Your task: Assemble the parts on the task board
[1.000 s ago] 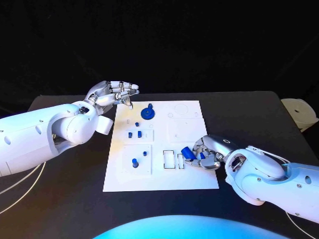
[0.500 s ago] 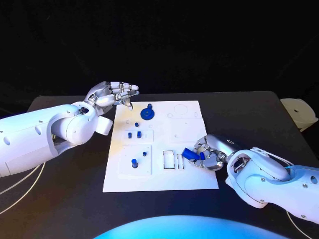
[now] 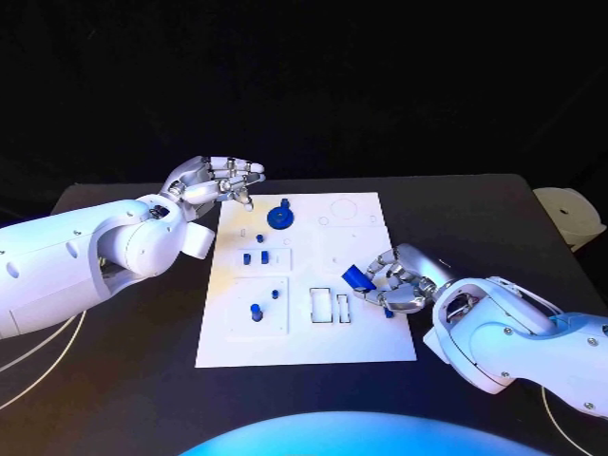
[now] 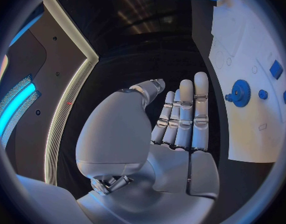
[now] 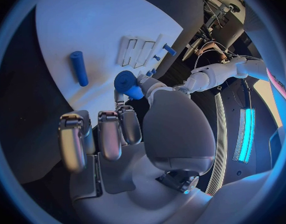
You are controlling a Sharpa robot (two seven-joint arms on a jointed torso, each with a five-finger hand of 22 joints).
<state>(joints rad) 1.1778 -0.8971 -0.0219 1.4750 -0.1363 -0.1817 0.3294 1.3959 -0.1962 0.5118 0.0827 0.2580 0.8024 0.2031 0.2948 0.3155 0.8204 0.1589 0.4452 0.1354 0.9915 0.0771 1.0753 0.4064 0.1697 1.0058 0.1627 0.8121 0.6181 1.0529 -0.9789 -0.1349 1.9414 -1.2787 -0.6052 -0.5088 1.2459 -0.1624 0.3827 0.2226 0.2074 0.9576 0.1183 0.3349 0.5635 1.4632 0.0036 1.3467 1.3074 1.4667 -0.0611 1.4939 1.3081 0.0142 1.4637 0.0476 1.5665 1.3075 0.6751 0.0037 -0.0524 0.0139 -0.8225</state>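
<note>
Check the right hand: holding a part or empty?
Holding. The right hand pinches a blue part above the task board; the right wrist view shows the blue part at its fingertips.

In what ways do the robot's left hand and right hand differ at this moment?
The left hand holds nothing, while the right hand holds a blue part. The left hand is at the far left corner of the white board; the right hand is over the board's right edge, nearer the robot. Both are silver hands on white arms.
</note>
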